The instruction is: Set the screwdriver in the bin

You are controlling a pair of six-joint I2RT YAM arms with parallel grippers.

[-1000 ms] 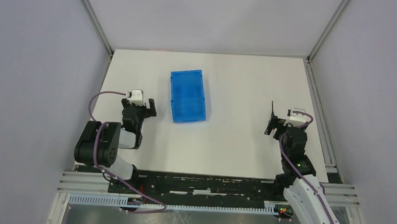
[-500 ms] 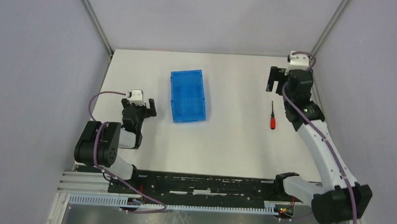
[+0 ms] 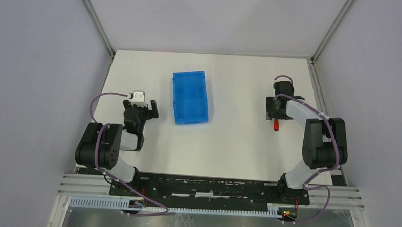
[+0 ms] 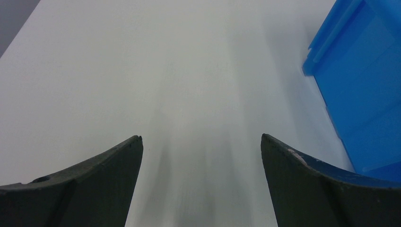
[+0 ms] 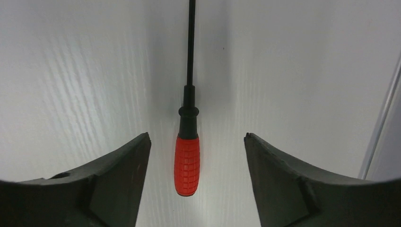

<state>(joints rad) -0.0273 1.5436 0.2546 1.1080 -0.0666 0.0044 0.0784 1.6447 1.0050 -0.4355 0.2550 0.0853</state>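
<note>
The screwdriver [image 5: 187, 163] lies flat on the white table, red handle nearest me, thin black shaft pointing away. My right gripper [image 5: 196, 137] is open and hovers over it, one finger on each side of the handle and neither touching it. In the top view only the red handle [image 3: 276, 126] shows below my right gripper [image 3: 275, 116]; the shaft is hidden under it. The translucent blue bin [image 3: 191, 97] stands in the middle of the table with nothing in it. My left gripper [image 3: 140, 107] is open and holds nothing, just left of the bin [image 4: 359, 85].
The white table [image 3: 228, 145] is enclosed by grey walls with metal frame posts [image 3: 328, 29] at the back corners. A metal edge rail [image 5: 380, 127] runs close to the right of the screwdriver. The arm bases sit on a rail [image 3: 211, 188] at the near edge.
</note>
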